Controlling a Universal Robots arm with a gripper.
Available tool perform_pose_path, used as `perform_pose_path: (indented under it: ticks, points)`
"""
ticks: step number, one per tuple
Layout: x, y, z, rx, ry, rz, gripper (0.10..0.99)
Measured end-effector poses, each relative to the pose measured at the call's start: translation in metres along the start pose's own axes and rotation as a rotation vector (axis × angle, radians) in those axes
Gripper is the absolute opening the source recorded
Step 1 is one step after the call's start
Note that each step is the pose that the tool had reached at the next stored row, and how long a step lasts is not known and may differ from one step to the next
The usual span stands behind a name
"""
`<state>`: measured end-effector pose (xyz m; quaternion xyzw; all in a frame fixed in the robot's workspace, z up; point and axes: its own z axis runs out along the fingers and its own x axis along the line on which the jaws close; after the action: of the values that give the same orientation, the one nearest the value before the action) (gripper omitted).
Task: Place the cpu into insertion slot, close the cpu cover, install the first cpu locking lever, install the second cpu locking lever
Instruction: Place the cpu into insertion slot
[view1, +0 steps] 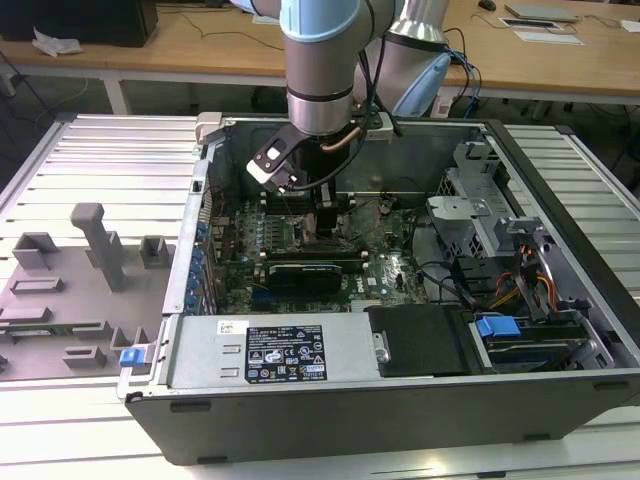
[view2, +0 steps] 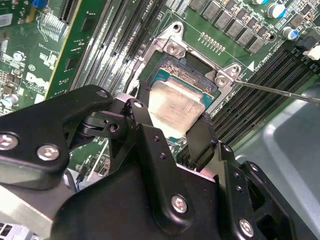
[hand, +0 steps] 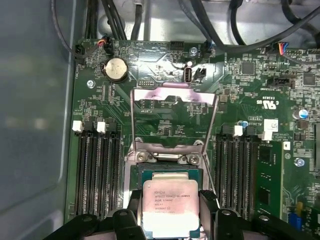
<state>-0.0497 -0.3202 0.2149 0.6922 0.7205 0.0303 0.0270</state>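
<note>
One ribbed table (view1: 100, 160), desks (view1: 200, 45), hand (hand: 170, 203) gripping cpu (hand: 169, 212)

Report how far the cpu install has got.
Nothing looks finished yet. In hand: the gripper has its jaws shut on the cpu, right at the insertion slot; I cannot tell if it is seated. Left: the cpu cover stands flipped up off the slot and a thin lever rod juts free, so cover and both levers are undone.
</note>
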Motion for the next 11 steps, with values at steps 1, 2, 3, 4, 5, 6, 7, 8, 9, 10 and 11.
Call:
perform_pose_path:
  ticks: [1,2,3,4,5,6,7,8,9,10,11]
  points:
    - [0.0004,-0.0001,0.0008,0.0,-0.0004,0.001,0.541]
    - [0.0008,-0.0003,0.0018,0.001,-0.0009,0.002,0.541]
    - [0.0015,-0.0005,0.0034,0.001,-0.0014,0.004,0.541]
    - [0.0025,-0.001,0.0056,0.002,-0.0025,0.006,0.541]
    - [0.0031,-0.0012,0.0073,0.002,-0.003,0.009,0.541]
    - [0.0032,-0.0012,0.0077,0.002,-0.0032,0.009,0.541]
    - [0.0032,-0.0012,0.0077,0.002,-0.0033,0.009,0.541]
    - [0.0032,-0.0013,0.0077,0.002,-0.0034,0.009,0.541]
    - [0.0032,-0.0013,0.0077,0.002,-0.0034,0.01,0.541]
    - [0.0032,-0.0013,0.0078,0.002,-0.0034,0.01,0.541]
    - [0.0033,-0.0013,0.008,0.002,-0.0041,0.01,0.541]
